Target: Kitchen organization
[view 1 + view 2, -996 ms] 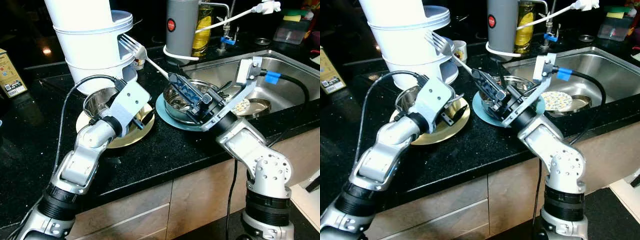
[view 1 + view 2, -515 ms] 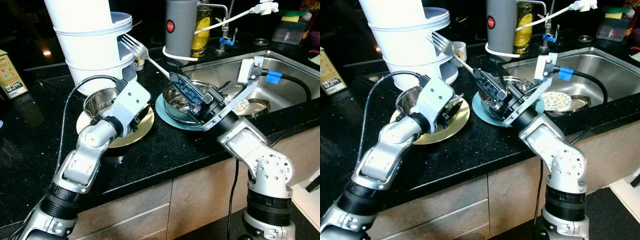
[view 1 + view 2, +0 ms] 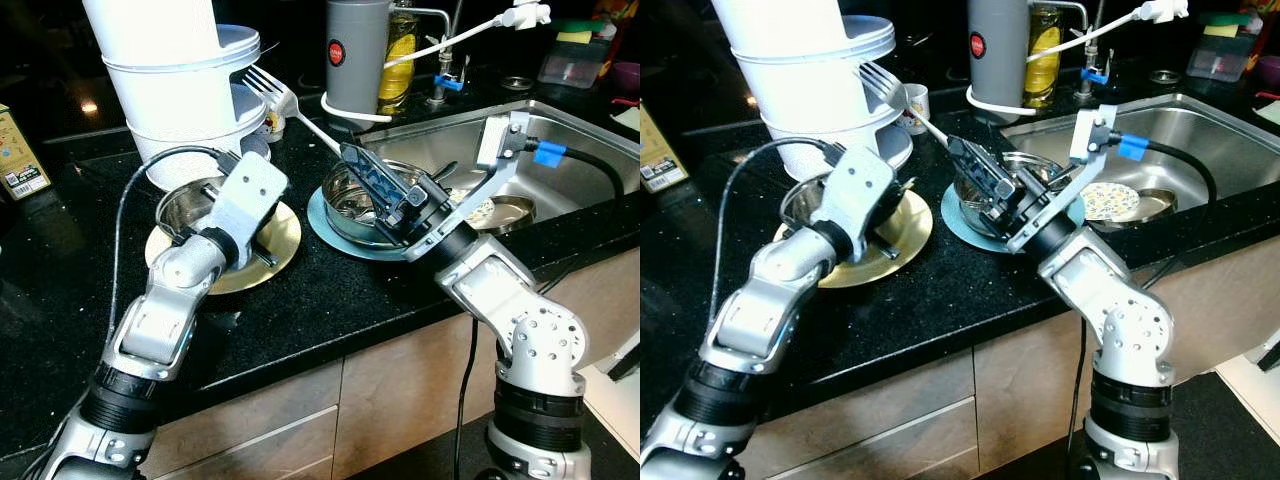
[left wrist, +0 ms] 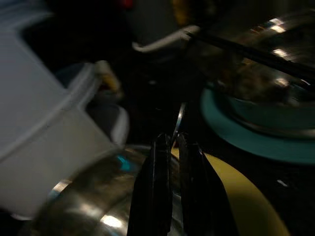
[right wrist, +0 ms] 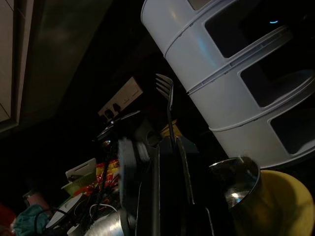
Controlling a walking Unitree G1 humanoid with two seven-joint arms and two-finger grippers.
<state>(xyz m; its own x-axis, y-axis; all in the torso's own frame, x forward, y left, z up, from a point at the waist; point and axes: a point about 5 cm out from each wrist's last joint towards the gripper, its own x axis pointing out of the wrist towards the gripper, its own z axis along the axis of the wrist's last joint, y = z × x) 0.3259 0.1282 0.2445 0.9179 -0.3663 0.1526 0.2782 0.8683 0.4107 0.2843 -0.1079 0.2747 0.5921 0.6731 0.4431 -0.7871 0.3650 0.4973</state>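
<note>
The right hand (image 3: 385,190) is clamped on a fork (image 3: 290,105) above the steel bowl (image 3: 355,205) on the teal plate (image 3: 330,230), its long axis running up and leftward, tines beside the white containers (image 3: 185,95). The left hand (image 4: 170,147) pinches a thin metal utensil (image 4: 179,120) over the yellow plate (image 3: 285,225) on the worktop (image 3: 330,290). Labels are unreadable.

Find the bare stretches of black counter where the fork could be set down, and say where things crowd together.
Free: the front strip of counter below the yellow plate and teal plate, and the left stretch toward the carton. Crowded: the back, where the white rack, steel bowls and grey canister stand close. The right claw holds the fork.
</note>
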